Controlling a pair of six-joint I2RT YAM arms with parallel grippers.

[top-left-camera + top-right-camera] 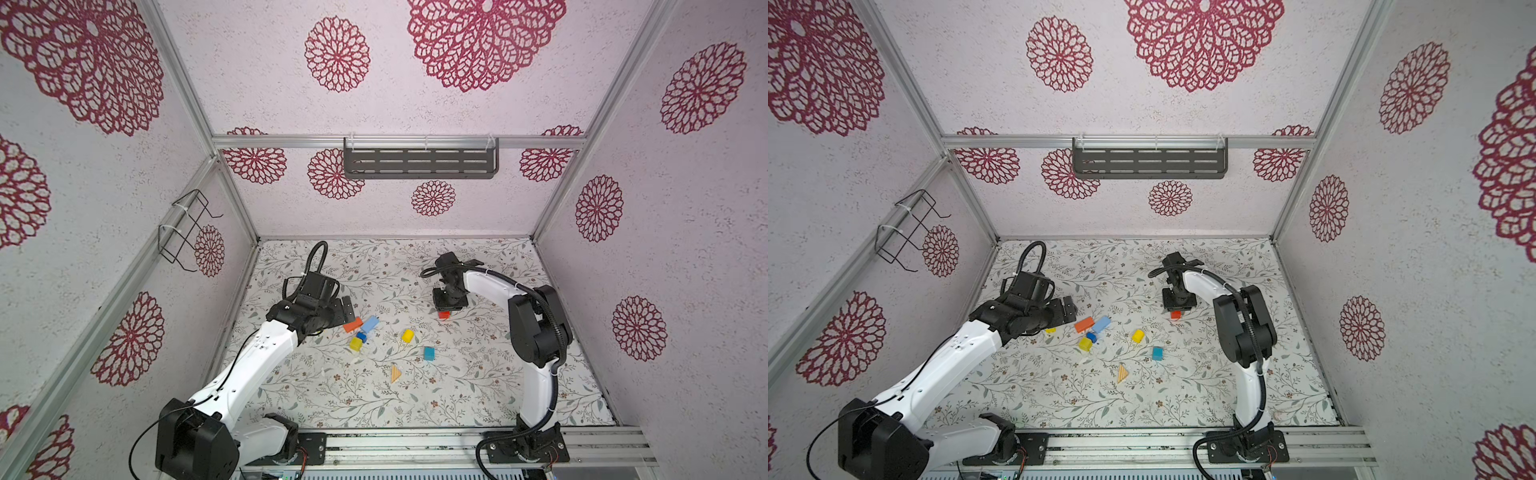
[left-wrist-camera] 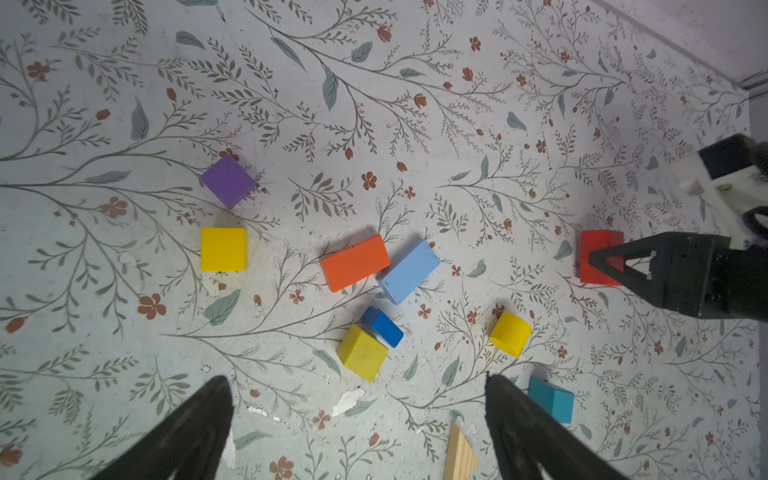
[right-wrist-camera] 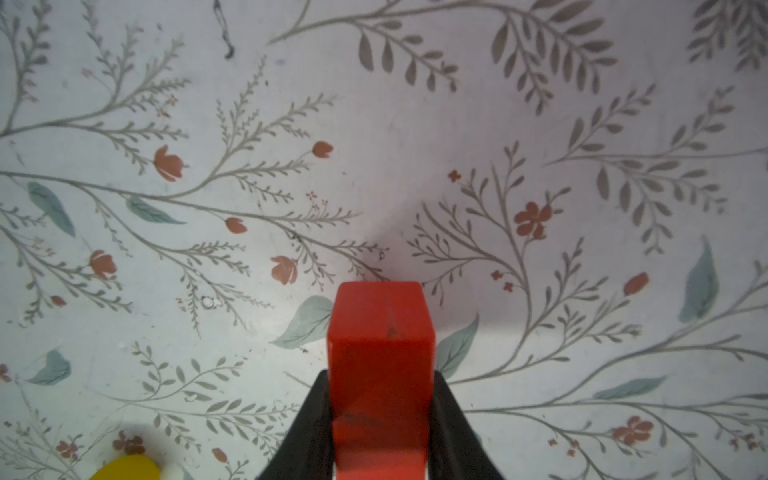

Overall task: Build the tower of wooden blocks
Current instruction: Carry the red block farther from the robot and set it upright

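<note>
My right gripper is shut on a red block and holds it upright, low over the flowered mat at the back right. I cannot tell whether the block touches the mat. My left gripper hangs open and empty over the loose wood blocks: an orange brick, a light blue brick, a small dark blue block, yellow cubes, a rounded yellow block, a purple cube, a teal cube and a bare wedge. No tower shows in any view.
Patterned walls close in the mat on three sides. A wire rack hangs on the left wall and a dark shelf on the back wall. A metal rail with both arm bases runs along the front.
</note>
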